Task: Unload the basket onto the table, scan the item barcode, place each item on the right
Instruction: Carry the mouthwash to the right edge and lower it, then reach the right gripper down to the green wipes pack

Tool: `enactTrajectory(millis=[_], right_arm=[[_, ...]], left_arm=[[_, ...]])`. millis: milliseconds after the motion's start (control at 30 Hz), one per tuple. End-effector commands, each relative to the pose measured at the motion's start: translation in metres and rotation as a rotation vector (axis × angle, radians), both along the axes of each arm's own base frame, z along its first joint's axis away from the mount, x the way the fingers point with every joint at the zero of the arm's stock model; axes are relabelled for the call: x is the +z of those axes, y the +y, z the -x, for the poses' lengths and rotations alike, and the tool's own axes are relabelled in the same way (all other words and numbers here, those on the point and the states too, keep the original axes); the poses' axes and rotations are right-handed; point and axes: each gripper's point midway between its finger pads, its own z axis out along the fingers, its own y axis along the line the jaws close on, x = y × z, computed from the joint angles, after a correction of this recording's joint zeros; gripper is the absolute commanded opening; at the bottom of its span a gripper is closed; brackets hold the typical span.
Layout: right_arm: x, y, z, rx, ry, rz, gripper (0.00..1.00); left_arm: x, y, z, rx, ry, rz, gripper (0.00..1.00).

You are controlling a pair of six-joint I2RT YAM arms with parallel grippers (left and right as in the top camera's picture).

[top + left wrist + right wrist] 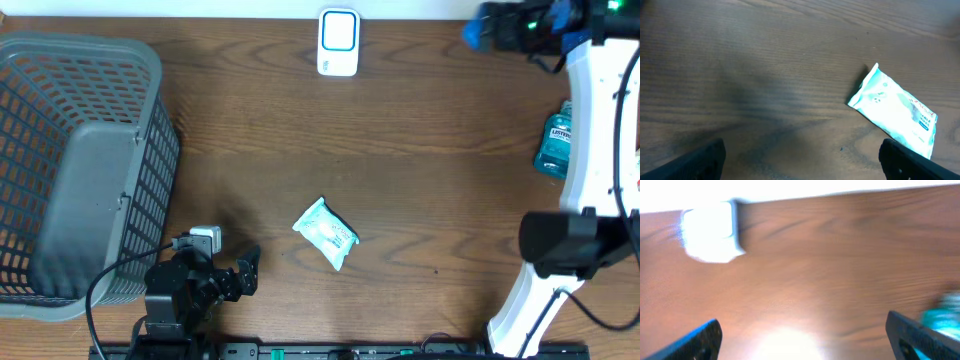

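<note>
A white and teal wipes packet [326,234] lies flat on the wooden table, near the middle; the left wrist view has this packet [895,112] ahead and to the right. A white barcode scanner [338,42] with a blue face stands at the back edge, a blurred white scanner [710,230] in the right wrist view. My left gripper [245,272] [800,160] is open and empty, low over the table left of the packet. My right gripper [478,35] [805,337] is open and empty at the back right, right of the scanner.
A grey plastic basket [150,70] fills the left side. A teal mouthwash bottle [555,145] [945,312] sits at the right edge, beside my white right arm [600,130]. Bare wood lies between the packet and the scanner.
</note>
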Motion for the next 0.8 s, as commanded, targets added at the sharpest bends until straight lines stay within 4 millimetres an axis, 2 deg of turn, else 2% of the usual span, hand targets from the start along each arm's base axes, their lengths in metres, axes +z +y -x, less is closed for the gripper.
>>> enactTrajectory(millis=[0,133,233,367,433,500,633,767], right_arm=[[-0.004,0.092,0.041,0.259,0.135,-0.234,0.99],[-0.042,0.156,0.093,0.521,0.275,-0.107,0.99],[-0.076,0.19,0.125,0.61,0.374,0.021,0.99],[-0.113,0.233,0.175,0.741,0.488,0.085,0.99],[-0.127,0.245,0.195,0.779,0.533,0.112,0.99],[-0.143,0.249,0.209,0.758,0.578,0.171,0.99],[-0.17,0.243,0.215,0.641,0.568,0.356,0.99],[-0.191,0.254,0.226,0.655,0.508,0.45,0.99]], left_arm=[[-0.006,0.002,0.002,0.01,0.02,-0.001,0.98],[-0.006,0.002,0.002,0.01,0.02,-0.001,0.98],[-0.006,0.002,0.002,0.01,0.021,-0.001,0.98],[-0.006,0.002,0.002,0.011,0.02,-0.001,0.98],[-0.006,0.002,0.002,0.01,0.021,-0.001,0.98],[-0.006,0.002,0.002,0.01,0.02,-0.001,0.98],[-0.006,0.002,0.002,0.01,0.02,-0.001,0.98],[-0.006,0.002,0.002,0.01,0.02,-0.001,0.98]])
